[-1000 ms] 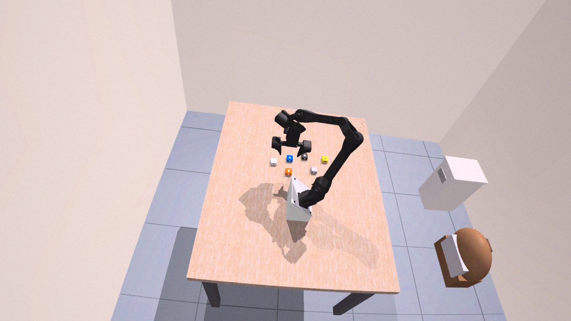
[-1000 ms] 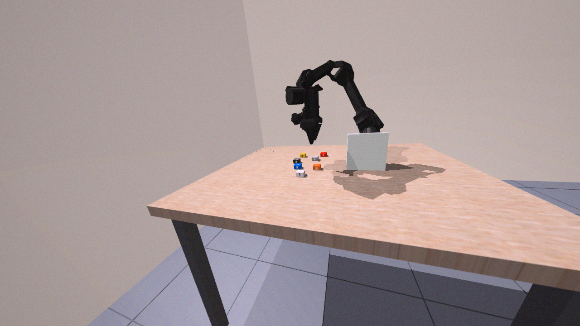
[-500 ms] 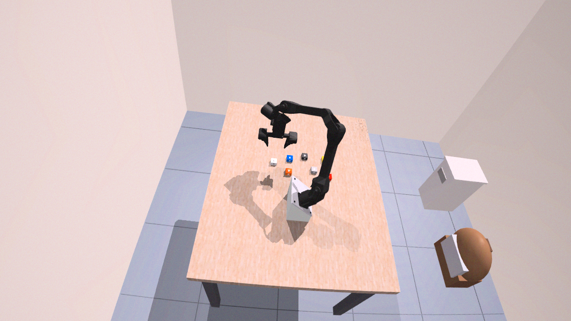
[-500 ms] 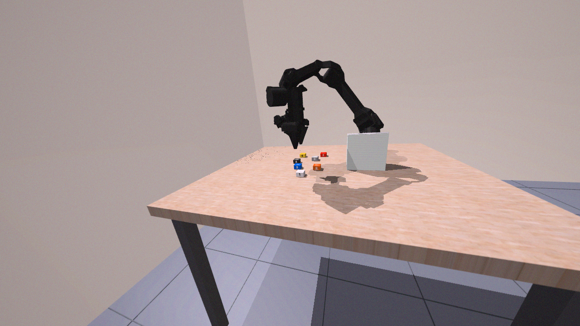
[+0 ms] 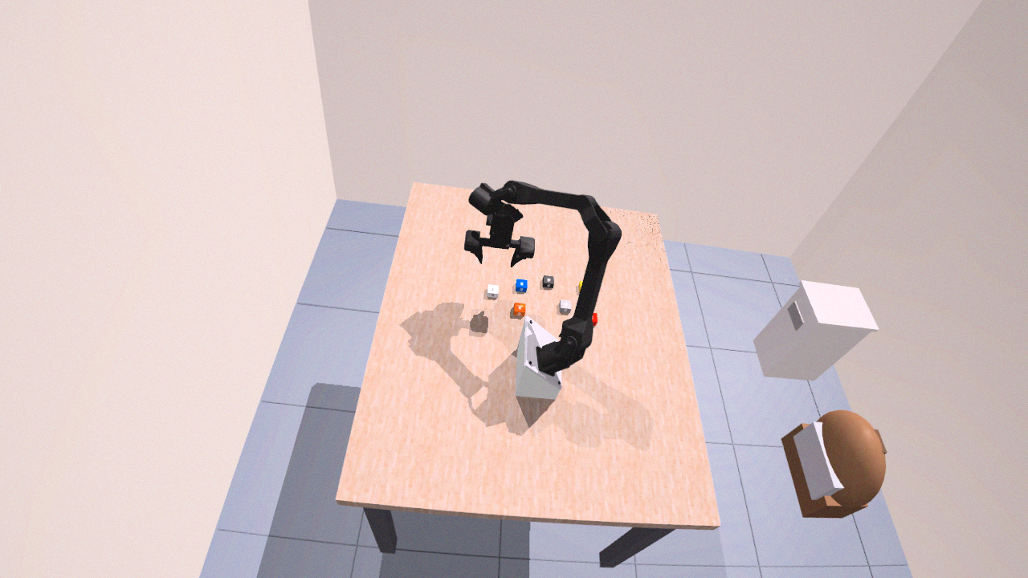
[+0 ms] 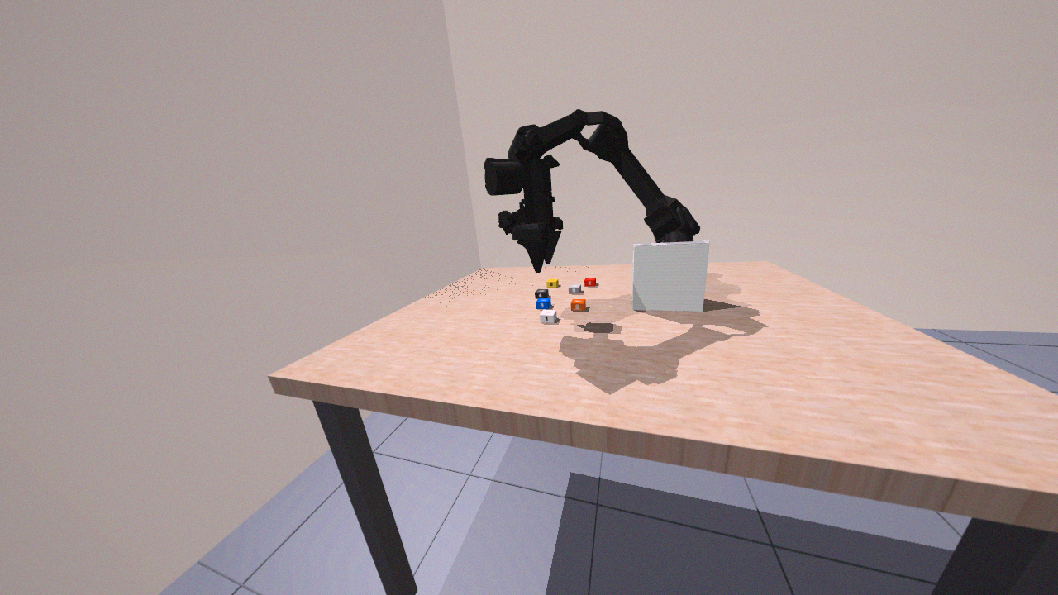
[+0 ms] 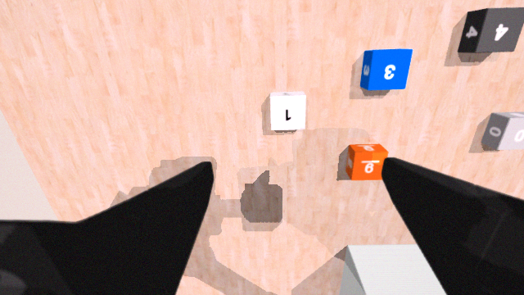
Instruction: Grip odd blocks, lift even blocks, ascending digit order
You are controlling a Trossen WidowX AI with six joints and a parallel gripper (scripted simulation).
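My gripper (image 5: 499, 253) (image 6: 540, 264) (image 7: 295, 168) is open and empty. It hangs well above the table (image 5: 445, 460), over the left end of the group of blocks. In the wrist view the white block 1 (image 7: 287, 111) (image 5: 492, 290) (image 6: 548, 316) lies just ahead of the fingers. The orange block with an underlined digit (image 7: 366, 163) (image 5: 519, 309) (image 6: 578, 304) sits by the right fingertip. The blue block 3 (image 7: 386, 70) (image 5: 520, 285) (image 6: 543, 303), black block 4 (image 7: 487, 36) (image 5: 548, 282) and grey block 0 (image 7: 505, 131) (image 5: 565, 307) lie further right. The yellow block (image 6: 551, 283) and red block (image 6: 589, 282) lie beyond them.
The arm's white base box (image 5: 535, 373) (image 6: 669, 277) (image 7: 389, 270) stands on the table close to the blocks. The arm's shadow falls on the wood left of the base. A white box (image 5: 815, 330) and a brown round object (image 5: 851, 460) stand on the floor to the right.
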